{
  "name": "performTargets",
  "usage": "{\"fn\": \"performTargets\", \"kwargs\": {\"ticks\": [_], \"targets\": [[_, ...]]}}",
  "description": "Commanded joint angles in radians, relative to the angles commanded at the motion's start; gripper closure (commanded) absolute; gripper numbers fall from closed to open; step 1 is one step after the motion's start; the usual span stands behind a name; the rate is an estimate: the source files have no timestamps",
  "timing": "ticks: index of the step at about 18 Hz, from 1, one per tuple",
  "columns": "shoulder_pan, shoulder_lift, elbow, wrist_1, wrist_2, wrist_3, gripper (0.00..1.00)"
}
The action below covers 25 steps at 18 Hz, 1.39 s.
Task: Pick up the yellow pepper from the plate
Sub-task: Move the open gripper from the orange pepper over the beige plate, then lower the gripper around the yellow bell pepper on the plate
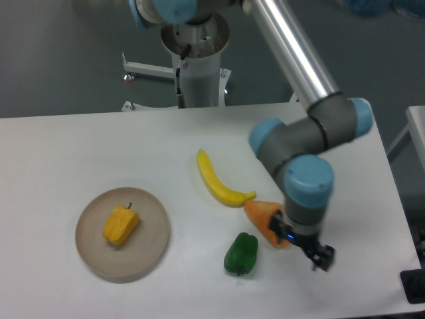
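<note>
The yellow pepper [121,224], blocky and orange-yellow with a thin dark stem, lies on the round beige plate [150,247] at the front left of the table. Far to its right, my gripper [321,256] hangs low over the table, just right of the orange wedge piece [264,218]. The small dark fingers look open with nothing between them. The wrist covers part of the wedge.
A long yellow banana [218,180] lies mid-table and a green pepper [241,253] sits in front of it. These and the orange wedge lie between the gripper and the plate. The arm's base [199,60] stands behind the table's far edge.
</note>
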Motion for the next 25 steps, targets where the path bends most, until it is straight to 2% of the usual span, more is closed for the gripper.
{"fn": "performTargets", "kwargs": {"ticks": [3, 7, 11, 16, 22, 25], "targets": [[-0.061, 0.087, -0.109, -0.002, -0.031, -0.126, 0.0], [-0.149, 0.131, -0.167, 0.001, -0.061, -0.27, 0.0], [-0.23, 0.126, -0.186, 0.012, -0.066, -0.405, 0.0], [-0.287, 0.109, -0.203, 0.015, -0.065, -0.439, 0.0], [-0.33, 0.066, -0.217, 0.078, -0.063, -0.445, 0.0], [-0.342, 0.06, -0.221, 0.083, -0.061, -0.441, 0.0]]}}
